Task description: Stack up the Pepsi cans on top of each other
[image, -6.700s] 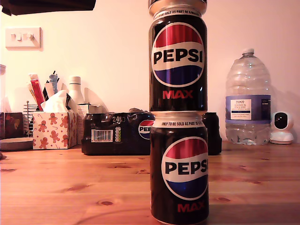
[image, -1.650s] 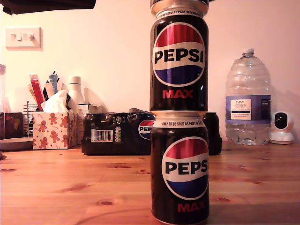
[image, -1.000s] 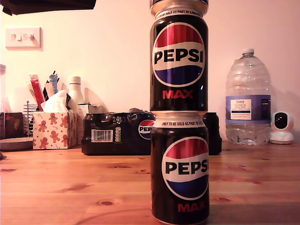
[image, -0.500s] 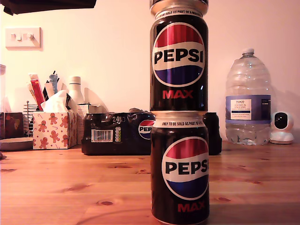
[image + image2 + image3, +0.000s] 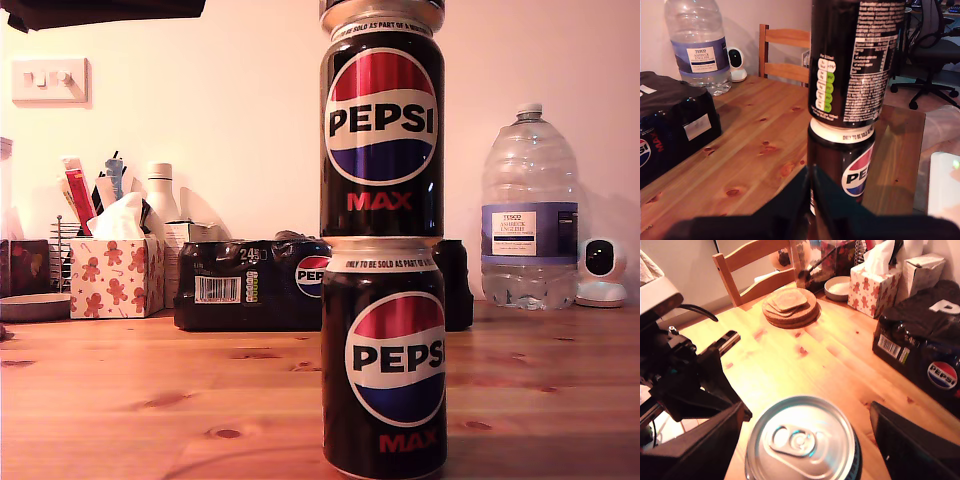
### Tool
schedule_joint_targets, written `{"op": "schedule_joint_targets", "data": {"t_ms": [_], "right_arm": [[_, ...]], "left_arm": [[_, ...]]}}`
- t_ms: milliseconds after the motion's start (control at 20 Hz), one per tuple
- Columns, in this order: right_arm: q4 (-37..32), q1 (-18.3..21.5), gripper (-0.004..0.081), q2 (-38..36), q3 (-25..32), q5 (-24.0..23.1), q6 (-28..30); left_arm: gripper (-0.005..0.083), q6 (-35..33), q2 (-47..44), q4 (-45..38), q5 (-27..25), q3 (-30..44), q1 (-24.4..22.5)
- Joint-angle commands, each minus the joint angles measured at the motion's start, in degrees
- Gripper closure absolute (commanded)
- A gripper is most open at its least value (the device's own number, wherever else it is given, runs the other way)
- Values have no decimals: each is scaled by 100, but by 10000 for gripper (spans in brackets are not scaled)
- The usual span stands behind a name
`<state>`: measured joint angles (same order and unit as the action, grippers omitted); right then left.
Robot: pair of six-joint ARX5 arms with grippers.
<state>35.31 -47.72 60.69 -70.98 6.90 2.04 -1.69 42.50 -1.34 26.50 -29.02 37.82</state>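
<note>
The stack stands on the wooden surface (image 5: 150, 400). The lower Pepsi can (image 5: 383, 360) is upright, and the upper Pepsi can (image 5: 381, 130) sits squarely on its rim with no lean that I can see. The exterior view cuts off just above that, so I cannot tell whether a third can rides on top. My second pincer (image 5: 805, 415) hangs over the stack with its jaws wide apart. The silver lid of the topmost can (image 5: 802, 440) is directly beneath it and between the jaws, with a gap on each side and neither one touching. My first pincer (image 5: 810, 192) sits low, its fingers drawn together on nothing, as far as the view shows. The lower can (image 5: 850, 165) is just ahead of its tips and the upper can (image 5: 855, 60) is ahead and above. I judge the stacking itself done as far as these views reach, so the step in hand is to get clear without disturbing it. To do that well, my second pincer should rise straight up with both jaws equally wide, so neither catches the rim, and swing aside only once it is well above the lid. My first pincer should back straight away from the lower can rather than sweep sideways, since a nudge that low would probably topple everything. The shrink-wrapped multipack (image 5: 670, 130) lies off to one side of my first pincer, well apart from it, and is no obstacle to a straight retreat.
</note>
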Motion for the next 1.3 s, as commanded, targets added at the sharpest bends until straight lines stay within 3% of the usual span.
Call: {"op": "schedule_joint_targets", "data": {"t_ms": [0,350,550,700,950,1100,1250], "right_arm": [[-31,-22,41,48,-190,-4,105],[37,-11,41,48,-557,-31,321],[186,70,79,48,-601,-815,444],[162,142,289,48,-614,-903,444],[83,142,792,48,-763,-901,444],[125,282,780,46,-767,-1231,455],[245,706,780,9,-767,-1346,555]], "left_arm": [[793,-26,13,-44,9,61,-9],[793,-26,13,-44,9,61,-11],[793,-26,13,-149,4,61,-11],[793,-26,13,-317,2,61,-11],[793,-24,15,-599,-105,61,-11],[793,-24,17,-809,-426,61,-63],[793,-24,24,-940,-603,61,-299]]}}
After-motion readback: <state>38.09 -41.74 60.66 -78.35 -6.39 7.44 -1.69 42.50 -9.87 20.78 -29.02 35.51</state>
